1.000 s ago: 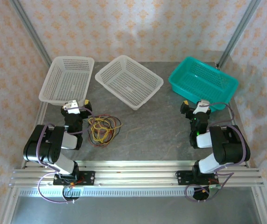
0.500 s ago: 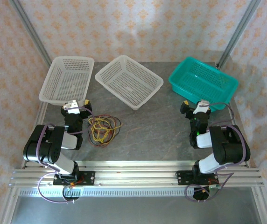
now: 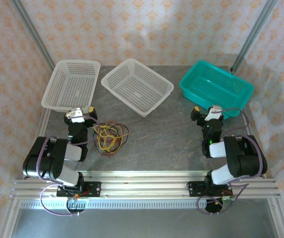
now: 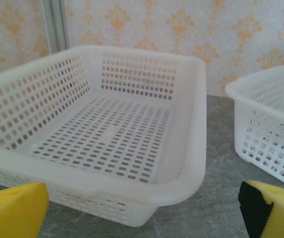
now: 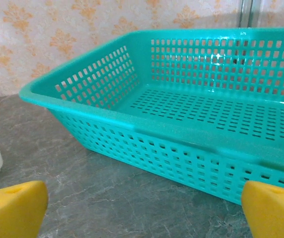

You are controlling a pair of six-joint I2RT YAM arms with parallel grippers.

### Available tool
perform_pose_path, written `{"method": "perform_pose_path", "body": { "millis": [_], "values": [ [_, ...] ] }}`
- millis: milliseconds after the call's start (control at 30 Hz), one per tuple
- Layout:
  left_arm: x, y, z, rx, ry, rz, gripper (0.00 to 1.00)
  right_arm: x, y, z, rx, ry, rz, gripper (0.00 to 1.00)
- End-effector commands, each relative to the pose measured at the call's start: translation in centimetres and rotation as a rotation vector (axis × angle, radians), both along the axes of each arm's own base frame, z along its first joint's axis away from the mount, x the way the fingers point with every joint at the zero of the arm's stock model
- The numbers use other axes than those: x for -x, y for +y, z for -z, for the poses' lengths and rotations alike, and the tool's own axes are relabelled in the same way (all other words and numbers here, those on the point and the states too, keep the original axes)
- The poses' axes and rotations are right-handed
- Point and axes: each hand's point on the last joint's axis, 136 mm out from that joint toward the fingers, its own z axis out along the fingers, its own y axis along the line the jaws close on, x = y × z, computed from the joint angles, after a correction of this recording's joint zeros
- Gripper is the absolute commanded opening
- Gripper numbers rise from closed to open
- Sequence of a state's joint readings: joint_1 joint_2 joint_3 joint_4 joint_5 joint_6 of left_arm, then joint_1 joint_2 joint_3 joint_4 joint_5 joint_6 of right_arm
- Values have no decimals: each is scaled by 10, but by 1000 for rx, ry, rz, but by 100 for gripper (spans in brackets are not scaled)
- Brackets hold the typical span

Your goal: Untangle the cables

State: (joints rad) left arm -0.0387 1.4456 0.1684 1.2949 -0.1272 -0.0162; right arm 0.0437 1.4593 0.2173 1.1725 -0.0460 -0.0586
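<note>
Both arms have shifted slightly since a second ago, the left elbow swinging toward the left edge of the table (image 3: pixel 162 144). The cables (image 3: pixel 110 137) have not stirred, so I judge the untangling not yet begun.

From above, they lie as one mixed heap toward the near left corner, just beside the left gripper (image 3: pixel 80 111). The heap is roughly round with no clear long axis, one dark loop reaching right.

On the left wrist, the yellow pads (image 4: pixel 13 208) stand wide apart, facing a white basket (image 4: pixel 196 124).

On the right wrist, the right gripper (image 5: pixel 142 208) gapes likewise, empty, before the teal basket (image 5: pixel 132 124).
</note>
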Motion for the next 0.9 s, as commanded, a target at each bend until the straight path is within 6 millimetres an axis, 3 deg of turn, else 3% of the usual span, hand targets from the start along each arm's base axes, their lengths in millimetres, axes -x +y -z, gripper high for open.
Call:
{"method": "perform_pose_path", "body": {
  "millis": [0, 233, 500, 600, 767, 867],
  "values": [
    [10, -3, -22, -43, -36, -60, 100, -3, 9, -18, 23, -12, -35, 100],
    [11, -24, -53, -50, -2, -76, 99, 7, 47, -37, 63, 8, -132, 100],
    [-2, -56, -78, 171, 27, 82, 100, 16, 84, -69, -20, 33, -289, 100],
    [-3, -58, -81, 280, 48, 73, 99, 23, 101, -80, -65, 45, -385, 100],
    [-8, -64, -85, 335, 151, 74, 100, 30, 115, -103, -148, 71, -461, 100],
    [-11, -64, -87, 331, 214, 56, 100, 26, 109, -112, -197, 115, -410, 100]
  ]
}}
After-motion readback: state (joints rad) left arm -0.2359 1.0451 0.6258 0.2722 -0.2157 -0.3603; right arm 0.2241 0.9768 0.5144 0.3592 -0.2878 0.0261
